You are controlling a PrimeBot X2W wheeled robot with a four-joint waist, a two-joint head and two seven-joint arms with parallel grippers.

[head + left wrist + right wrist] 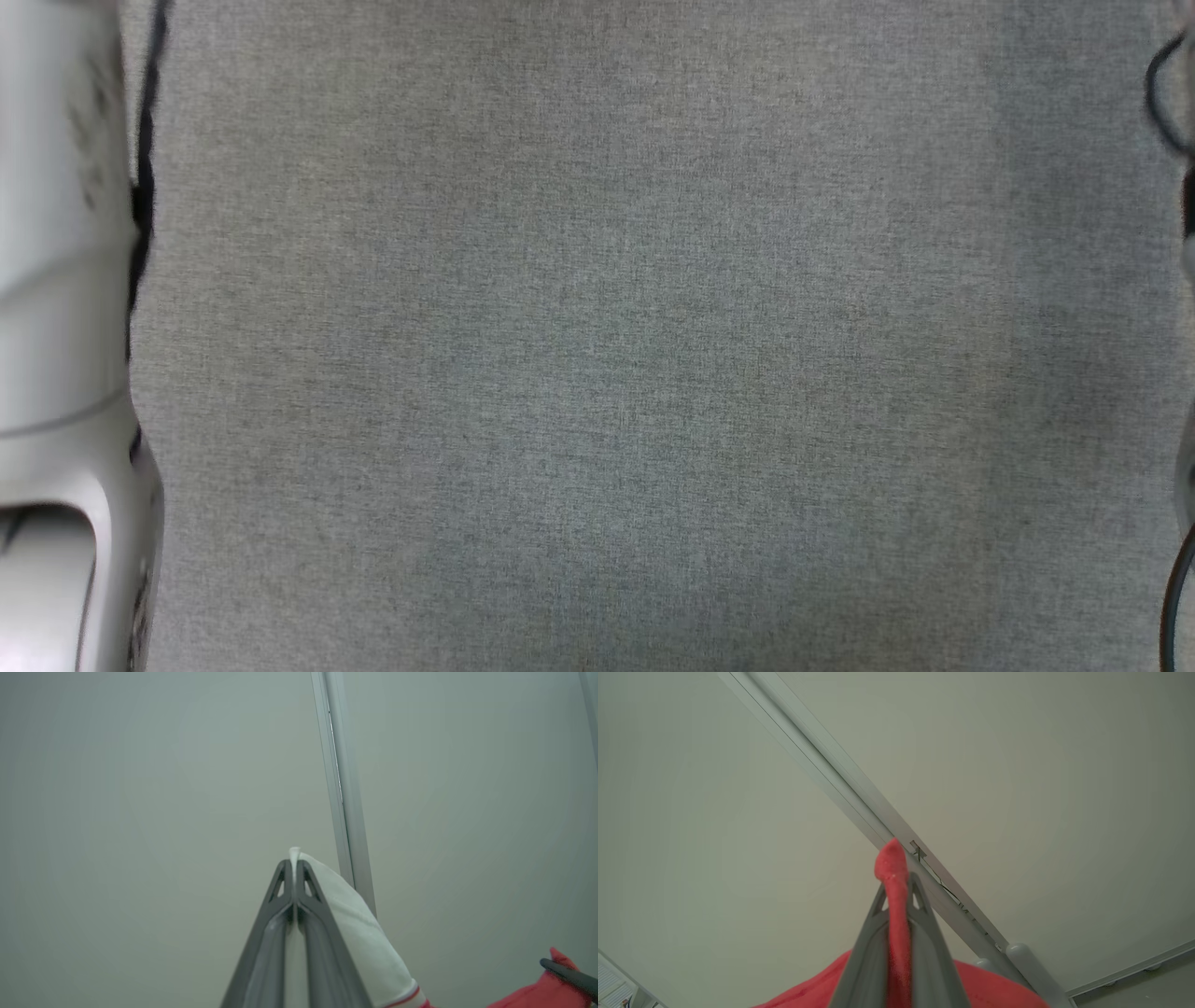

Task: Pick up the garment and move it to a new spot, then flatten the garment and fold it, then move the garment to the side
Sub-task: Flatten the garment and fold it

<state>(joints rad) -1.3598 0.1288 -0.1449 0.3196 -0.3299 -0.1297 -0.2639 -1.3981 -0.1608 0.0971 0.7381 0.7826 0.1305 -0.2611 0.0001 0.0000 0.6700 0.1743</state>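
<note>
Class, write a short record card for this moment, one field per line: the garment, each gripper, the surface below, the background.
garment: red with a white part, held at two spots
left gripper: shut on the white part
right gripper: shut on a red fold
surface below: grey cloth, in the head view
background: pale wall with a metal rail

One red-and-white garment [364,933], two pincers, left pincer [293,863], right pincer [899,882], one grey surface [653,373], one pale forearm [56,280]

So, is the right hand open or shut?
Shut: the right hand grips a fold of red garment that pokes out past its tips.
</note>
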